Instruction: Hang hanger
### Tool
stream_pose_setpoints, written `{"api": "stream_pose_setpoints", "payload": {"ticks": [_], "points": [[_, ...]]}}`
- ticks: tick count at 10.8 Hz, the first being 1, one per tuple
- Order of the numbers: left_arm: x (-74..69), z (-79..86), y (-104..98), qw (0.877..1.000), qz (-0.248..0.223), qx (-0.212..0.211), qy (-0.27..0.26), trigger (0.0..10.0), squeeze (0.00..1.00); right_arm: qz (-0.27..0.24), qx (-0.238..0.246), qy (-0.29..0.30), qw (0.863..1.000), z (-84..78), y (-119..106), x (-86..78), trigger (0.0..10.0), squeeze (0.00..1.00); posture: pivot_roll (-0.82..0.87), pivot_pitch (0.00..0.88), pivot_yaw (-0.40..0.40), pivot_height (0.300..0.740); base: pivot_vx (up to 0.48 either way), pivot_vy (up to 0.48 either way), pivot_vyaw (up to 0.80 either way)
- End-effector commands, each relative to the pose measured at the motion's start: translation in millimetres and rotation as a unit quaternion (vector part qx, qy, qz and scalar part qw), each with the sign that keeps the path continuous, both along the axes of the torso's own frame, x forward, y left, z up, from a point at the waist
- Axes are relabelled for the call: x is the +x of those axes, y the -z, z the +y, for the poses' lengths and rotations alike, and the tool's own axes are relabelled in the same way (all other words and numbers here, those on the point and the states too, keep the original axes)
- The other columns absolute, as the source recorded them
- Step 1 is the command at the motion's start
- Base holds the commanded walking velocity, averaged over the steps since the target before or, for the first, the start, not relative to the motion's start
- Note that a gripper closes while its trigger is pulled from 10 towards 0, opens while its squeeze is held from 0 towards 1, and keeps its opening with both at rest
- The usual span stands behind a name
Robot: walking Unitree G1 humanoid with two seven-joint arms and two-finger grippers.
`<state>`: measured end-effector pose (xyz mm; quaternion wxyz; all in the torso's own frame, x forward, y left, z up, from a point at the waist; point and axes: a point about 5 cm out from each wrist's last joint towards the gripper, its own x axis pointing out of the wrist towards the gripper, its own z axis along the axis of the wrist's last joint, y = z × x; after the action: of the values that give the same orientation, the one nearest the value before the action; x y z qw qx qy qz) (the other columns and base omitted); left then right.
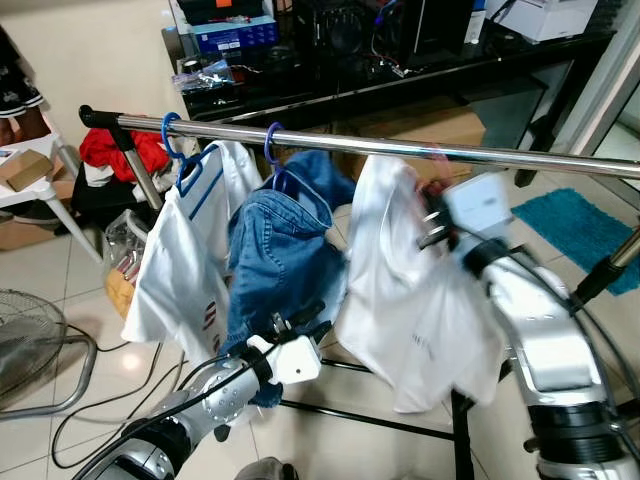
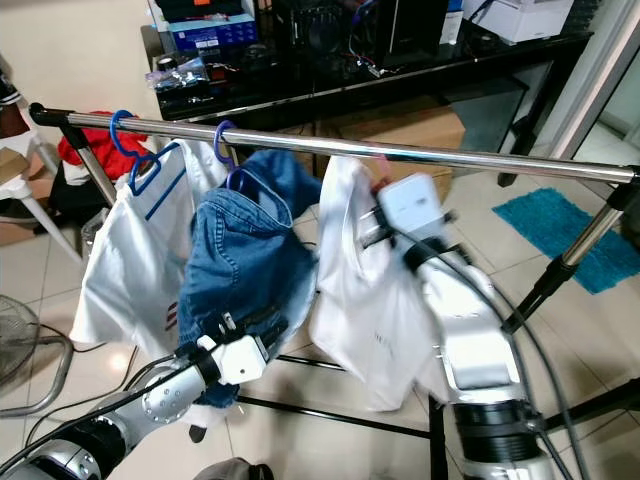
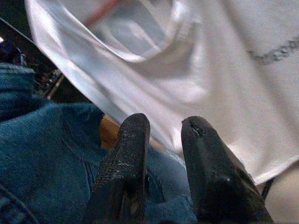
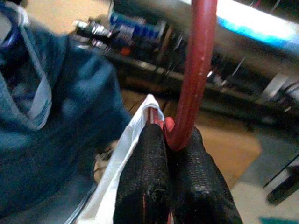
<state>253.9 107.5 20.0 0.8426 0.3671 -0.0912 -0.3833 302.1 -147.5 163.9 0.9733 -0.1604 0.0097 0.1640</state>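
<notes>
A chrome clothes rail runs across in front of me. Two blue hangers hook over it at the left, one with a white shirt, the other with blue jeans. My right gripper is raised just under the rail, shut on the stem of a red hanger that carries a second white shirt. The red hook rises toward the blurred rail; I cannot tell whether it rests on it. My left gripper is low by the jeans, its fingers slightly apart and holding nothing.
The rack's black base bars cross the tiled floor below the clothes. Behind the rail stands a black desk loaded with electronics. A teal mat lies at the right, and a floor fan and cables at the left.
</notes>
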Motion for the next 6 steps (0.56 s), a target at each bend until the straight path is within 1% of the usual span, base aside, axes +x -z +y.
{"api": "stream_pose_setpoints", "payload": {"ticks": [1,2,3,5,6], "points": [[6.9,0.7,-7,1.000,-0.020,0.003,-0.004,10.0,0.00,-0.005,0.006,-0.012,1.000,8.3,-9,4.0,10.0,0.00,-0.05,0.000,0.052,0.736,0.000,0.000,0.00],[10.4,1.3,-11,1.000,-0.023,-0.012,-0.018,10.0,0.00,0.001,0.018,-0.005,1.000,10.4,-11,7.1,10.0,0.00,-0.04,0.000,0.046,0.736,0.000,0.000,0.00],[11.1,0.4,-12,0.999,-0.027,-0.013,-0.017,10.0,0.00,0.002,0.037,0.006,0.999,11.2,-15,11.0,10.0,0.00,-0.04,0.000,0.043,0.736,0.000,0.000,0.00],[10.3,-0.1,-11,0.999,-0.030,-0.008,-0.016,10.0,0.00,-0.008,0.053,0.003,0.999,12.3,-24,10.3,10.0,0.00,-0.04,0.000,0.041,0.736,0.000,0.000,0.00],[8.9,-0.6,-9,0.999,-0.031,0.000,-0.011,10.0,0.00,-0.009,0.054,0.005,0.998,11.1,-25,10.1,10.0,0.00,-0.04,0.000,0.041,0.736,0.000,0.000,0.00]]}}
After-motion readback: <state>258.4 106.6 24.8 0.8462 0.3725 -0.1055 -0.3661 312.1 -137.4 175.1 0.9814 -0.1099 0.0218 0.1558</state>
